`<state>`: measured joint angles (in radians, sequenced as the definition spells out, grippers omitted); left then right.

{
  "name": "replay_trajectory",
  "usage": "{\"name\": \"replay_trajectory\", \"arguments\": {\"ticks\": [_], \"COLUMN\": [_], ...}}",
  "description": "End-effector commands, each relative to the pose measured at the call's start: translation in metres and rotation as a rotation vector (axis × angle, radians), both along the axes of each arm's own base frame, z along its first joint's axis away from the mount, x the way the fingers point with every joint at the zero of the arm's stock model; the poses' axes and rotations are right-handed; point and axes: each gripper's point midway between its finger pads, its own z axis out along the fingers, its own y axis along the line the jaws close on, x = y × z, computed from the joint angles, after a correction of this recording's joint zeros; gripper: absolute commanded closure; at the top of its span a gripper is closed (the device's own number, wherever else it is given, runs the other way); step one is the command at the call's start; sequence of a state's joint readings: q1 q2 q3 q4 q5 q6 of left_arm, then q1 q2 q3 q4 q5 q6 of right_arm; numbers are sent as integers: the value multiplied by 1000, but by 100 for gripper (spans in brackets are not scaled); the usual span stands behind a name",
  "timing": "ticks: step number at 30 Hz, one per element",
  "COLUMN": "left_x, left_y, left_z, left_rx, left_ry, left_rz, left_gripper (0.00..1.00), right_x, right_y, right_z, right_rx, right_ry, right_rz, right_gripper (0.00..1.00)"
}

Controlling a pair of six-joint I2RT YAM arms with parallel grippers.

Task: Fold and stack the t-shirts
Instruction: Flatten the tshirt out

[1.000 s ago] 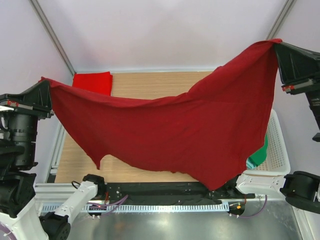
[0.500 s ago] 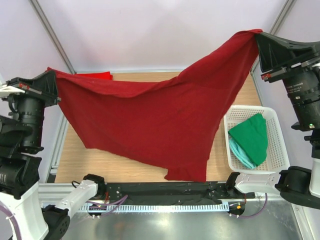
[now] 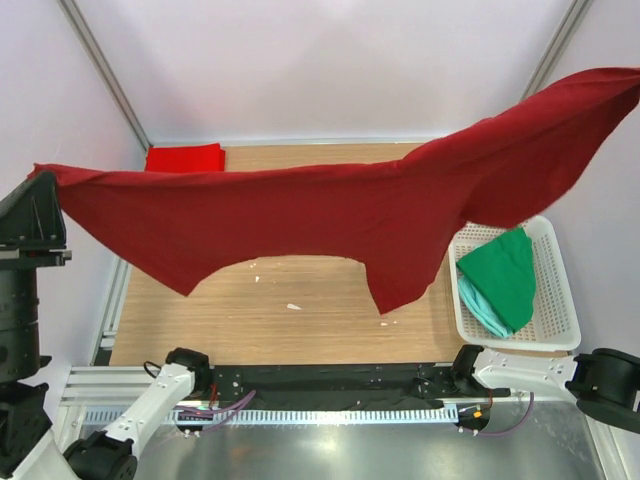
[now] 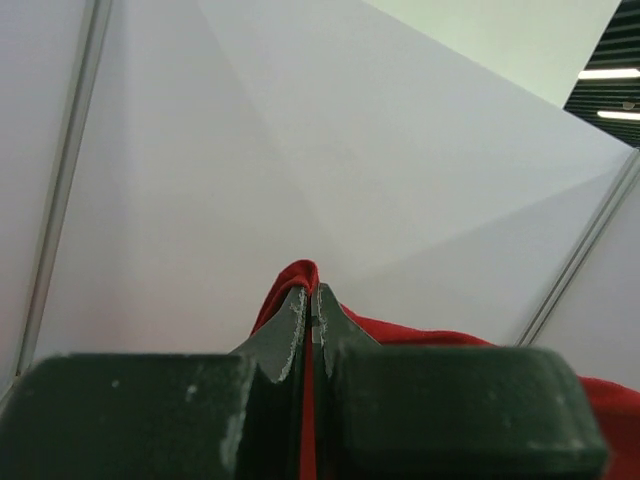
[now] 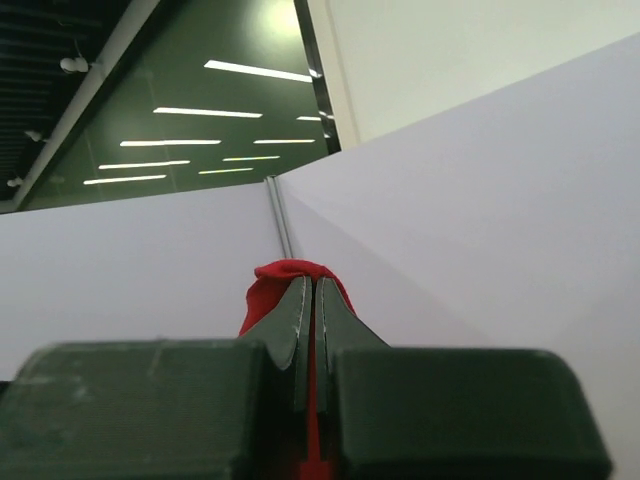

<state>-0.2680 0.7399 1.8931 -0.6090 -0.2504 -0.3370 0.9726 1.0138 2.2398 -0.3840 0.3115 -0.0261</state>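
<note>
- Maroon cloth fills the middle of the overhead view. The dark red t-shirt [image 3: 330,215] hangs in the air over the table [image 3: 300,320], pulled out as one long band.
- At its left end, the left gripper [image 4: 310,312] is clenched on a bunched corner. The wrist view shows cloth pinched between the closed fingers, with a small fold poking out past the tips.
- At the far left of the table, a brighter red shirt [image 3: 185,157] lies folded flat, apart from the hanging one.
- In the middle, the lower edge arches up, and a flap right of centre hangs lowest. None of it seems to reach the wood.
- At the near right, a white basket [image 3: 565,330] holds a green shirt [image 3: 505,270] on top of a teal one [image 3: 478,305]. The hanging flap is just left of the basket.
- The right end of the shirt runs off the overhead view. In its wrist view, the right gripper [image 5: 311,300] is clamped on red cloth.
- The shirt's long axis runs from low on the left to high on the far right, with one gripper at each end, so neither arm is nearer.
- Laying it flat probably calls for both arms to lower together onto the bare wood between the folded shirt and the basket. The right end has further to drop.
</note>
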Motion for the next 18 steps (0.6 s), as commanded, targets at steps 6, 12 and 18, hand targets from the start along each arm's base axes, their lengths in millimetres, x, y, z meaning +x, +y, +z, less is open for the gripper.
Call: {"name": "replay_trajectory", "arguments": {"ticks": [6,12,18], "left_x": [0,87,227], "left_y": [0,-8,-19], "left_z": [25,-16,-161], "left_rx": [-5,32,182], "left_ry": [-101,99,574], "left_rz": [7,92,246], "left_gripper": [100,100,100], "right_x": [5,84,222], "right_y": [33,77,147], "right_z": [25,-5,-94], "right_rx": [50,-119,-441], "right_ry": [-54,48,175], "right_rz": [94,-199,-593], "right_gripper": [99,99,99]}}
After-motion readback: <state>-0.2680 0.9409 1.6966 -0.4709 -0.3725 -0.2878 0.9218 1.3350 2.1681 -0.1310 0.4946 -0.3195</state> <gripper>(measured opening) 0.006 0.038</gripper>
